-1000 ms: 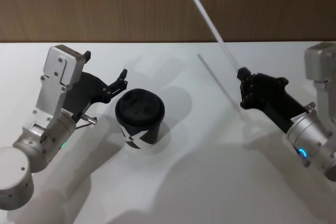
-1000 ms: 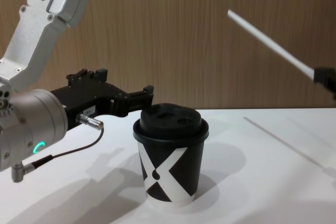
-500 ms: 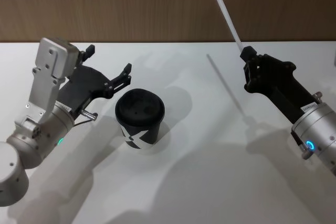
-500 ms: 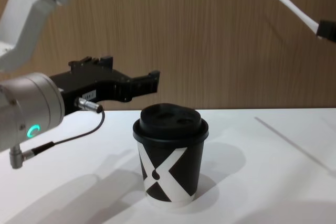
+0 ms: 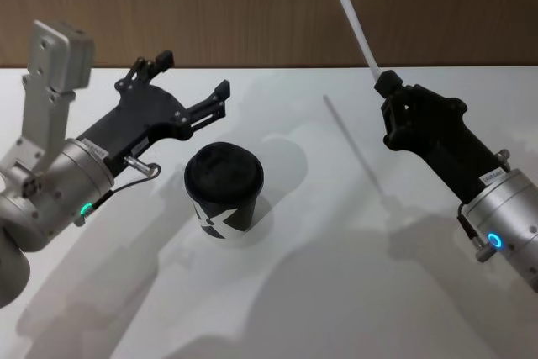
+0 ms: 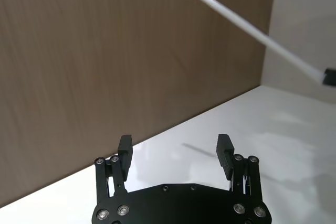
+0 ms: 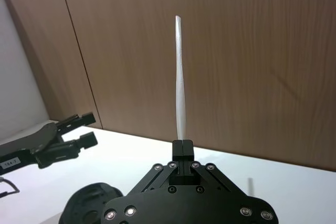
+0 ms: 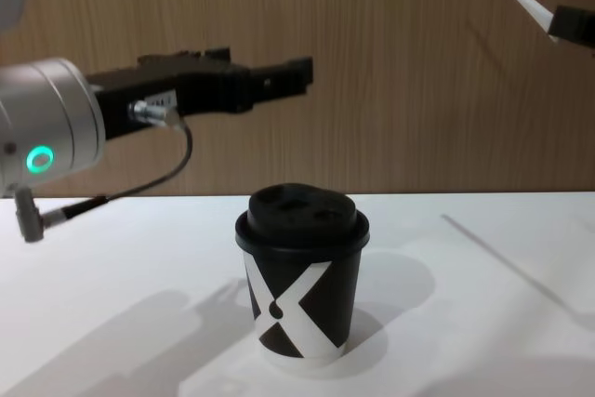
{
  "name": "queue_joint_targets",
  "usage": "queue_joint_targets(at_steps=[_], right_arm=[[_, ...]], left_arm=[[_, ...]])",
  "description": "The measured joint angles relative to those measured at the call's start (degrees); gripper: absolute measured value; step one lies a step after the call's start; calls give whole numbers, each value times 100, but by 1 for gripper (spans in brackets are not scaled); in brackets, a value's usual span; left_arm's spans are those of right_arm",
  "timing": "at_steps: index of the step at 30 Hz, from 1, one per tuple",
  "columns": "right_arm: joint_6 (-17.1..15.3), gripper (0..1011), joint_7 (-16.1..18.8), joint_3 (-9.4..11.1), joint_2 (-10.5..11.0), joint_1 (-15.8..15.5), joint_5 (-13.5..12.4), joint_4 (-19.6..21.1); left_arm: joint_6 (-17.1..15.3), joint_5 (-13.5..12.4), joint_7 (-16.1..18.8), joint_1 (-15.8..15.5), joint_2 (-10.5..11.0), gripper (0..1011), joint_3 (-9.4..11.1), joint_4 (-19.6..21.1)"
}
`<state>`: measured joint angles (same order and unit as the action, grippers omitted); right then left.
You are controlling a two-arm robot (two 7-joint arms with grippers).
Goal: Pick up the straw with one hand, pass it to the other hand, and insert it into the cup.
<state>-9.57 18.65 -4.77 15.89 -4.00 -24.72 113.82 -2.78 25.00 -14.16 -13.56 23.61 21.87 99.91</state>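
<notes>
You have bright, even light from overhead, and the white surface (image 5: 336,308) carries soft grey shadows. The cup (image 5: 224,191) casts overlapping ones to its right; the straw (image 5: 353,18) lays a thin grey line left of the right pincer (image 5: 384,83).

We see a plain white worktop (image 5: 336,208), smooth and matt, running back to a wood-panelled wall (image 5: 210,6) that stands along the worktop's far edge. The panelling is mid-brown with a fine grain, and a thin dark seam (image 7: 79,51) divides two of its panels. At one end of the worktop the wood meets a pale, bare wall (image 6: 302,24) in a corner. Soft grey shadows (image 5: 92,292) overlap across the worktop's near side.
</notes>
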Motion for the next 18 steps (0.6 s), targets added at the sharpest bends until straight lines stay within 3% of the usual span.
queue_joint_targets(at_steps=[7, 18], right_arm=[[64, 0, 79, -78, 25, -44, -65, 66], [321, 0, 303, -240, 145, -1, -69, 41]], left_arm=[[-158, 688, -511, -98, -6, 1003, -170, 162], [-398, 1559, -957, -268, -92, 1003, -385, 285]])
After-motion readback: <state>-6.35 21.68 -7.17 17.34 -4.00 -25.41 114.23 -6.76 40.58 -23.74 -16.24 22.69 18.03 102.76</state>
